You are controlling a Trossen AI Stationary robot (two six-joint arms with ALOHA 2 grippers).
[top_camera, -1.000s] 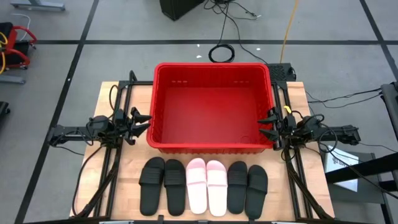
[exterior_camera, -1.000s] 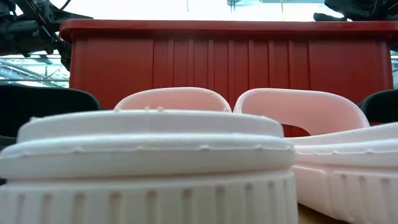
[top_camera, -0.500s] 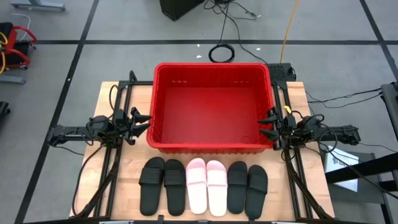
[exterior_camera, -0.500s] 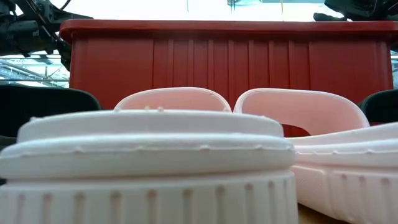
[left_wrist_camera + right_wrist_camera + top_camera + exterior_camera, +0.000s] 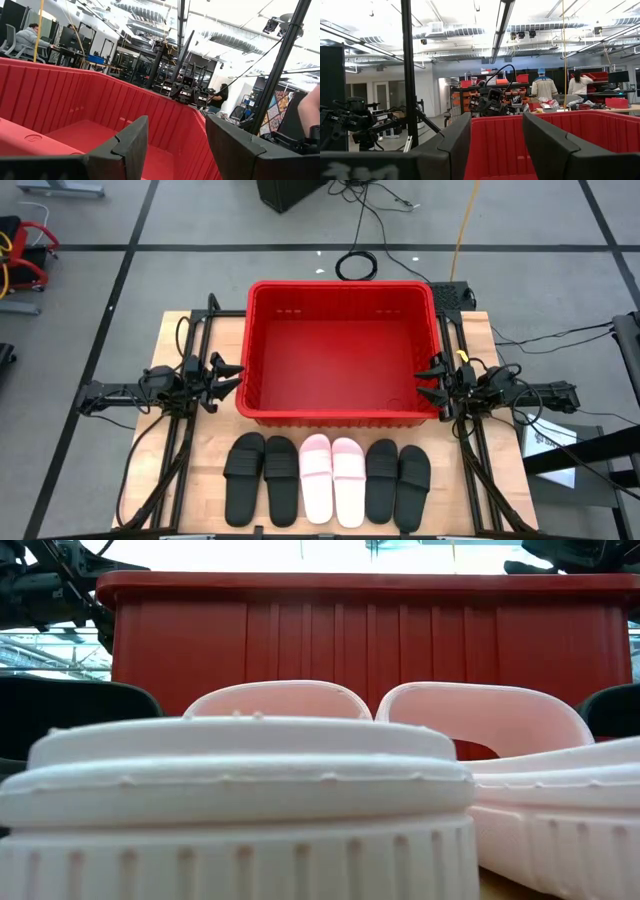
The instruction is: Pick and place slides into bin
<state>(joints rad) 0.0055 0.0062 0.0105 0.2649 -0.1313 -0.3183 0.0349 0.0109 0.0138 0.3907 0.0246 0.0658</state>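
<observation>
At the desk's front edge we see six slides in a row, long axes pointing toward the empty bin. Our left gripper and right gripper flank the bin, jaws released, roughly equally near.

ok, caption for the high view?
Empty red bin, six slides lined before it, left gripper and right gripper open alongside.
</observation>
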